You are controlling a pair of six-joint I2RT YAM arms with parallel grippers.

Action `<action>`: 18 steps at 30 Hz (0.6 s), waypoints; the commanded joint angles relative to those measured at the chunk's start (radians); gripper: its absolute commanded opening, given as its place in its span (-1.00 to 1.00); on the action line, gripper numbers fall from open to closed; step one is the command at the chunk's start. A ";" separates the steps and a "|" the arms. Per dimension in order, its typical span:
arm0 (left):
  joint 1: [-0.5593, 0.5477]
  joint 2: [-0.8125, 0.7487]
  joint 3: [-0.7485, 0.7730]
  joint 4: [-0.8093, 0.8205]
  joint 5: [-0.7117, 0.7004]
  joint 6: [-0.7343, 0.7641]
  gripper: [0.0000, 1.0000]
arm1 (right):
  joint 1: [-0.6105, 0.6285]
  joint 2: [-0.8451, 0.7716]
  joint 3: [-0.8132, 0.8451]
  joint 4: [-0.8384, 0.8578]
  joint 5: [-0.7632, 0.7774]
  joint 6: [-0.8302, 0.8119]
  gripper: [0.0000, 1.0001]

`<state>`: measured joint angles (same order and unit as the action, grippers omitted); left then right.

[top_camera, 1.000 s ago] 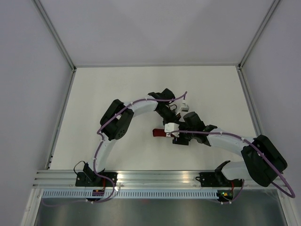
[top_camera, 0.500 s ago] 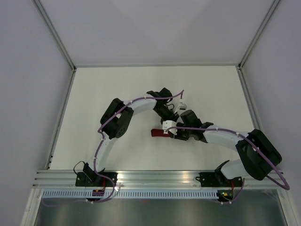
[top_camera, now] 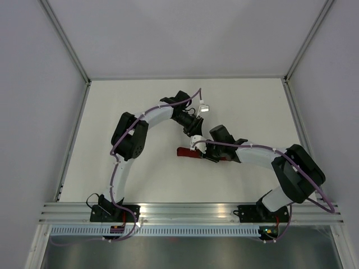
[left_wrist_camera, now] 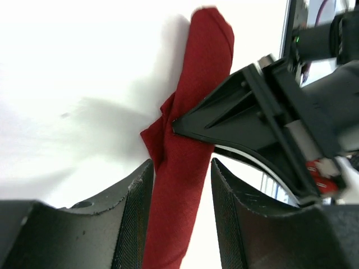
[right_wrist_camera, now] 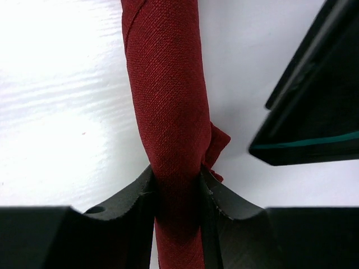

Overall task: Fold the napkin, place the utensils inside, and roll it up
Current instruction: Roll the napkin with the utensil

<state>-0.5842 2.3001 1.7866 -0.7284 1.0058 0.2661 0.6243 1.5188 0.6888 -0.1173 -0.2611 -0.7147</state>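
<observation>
The napkin is a tight dark red roll lying on the white table. My right gripper is shut on the roll; in the right wrist view both pads press the cloth, and a loose fold sticks out on the right. My left gripper is open. In the left wrist view the roll runs between its jaws, close to the left pad and with a gap at the right pad. The right gripper's black finger touches the roll just beyond. The knife is hidden.
The white table has upright walls on the left, back and right. A metal rail with both arm bases runs along the near edge. The two wrists crowd together over the roll at mid-table.
Both wrists and the roll have shifted left and slightly back. The left arm's elbow has swung left.
</observation>
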 commanded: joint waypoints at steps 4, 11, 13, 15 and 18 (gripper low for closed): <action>0.064 -0.164 -0.024 0.145 0.067 -0.174 0.00 | 0.002 0.176 0.133 -0.159 0.082 0.164 -0.24; 0.107 -0.329 -0.171 0.334 -0.093 -0.367 0.00 | 0.000 0.371 0.395 -0.310 0.125 0.388 -0.29; 0.115 -0.367 -0.217 0.384 -0.159 -0.439 0.00 | 0.002 0.432 0.469 -0.329 0.132 0.469 -0.29; 0.130 -0.421 -0.251 0.417 -0.223 -0.490 -0.01 | 0.000 0.483 0.509 -0.335 0.145 0.542 -0.29; 0.145 -0.494 -0.323 0.464 -0.297 -0.557 -0.01 | 0.002 0.537 0.563 -0.331 0.152 0.604 -0.29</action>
<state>-0.3763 1.9537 1.4994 -0.3153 0.6537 -0.0757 0.6315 1.9228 1.2308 -0.3752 -0.2234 -0.3061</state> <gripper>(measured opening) 0.488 0.363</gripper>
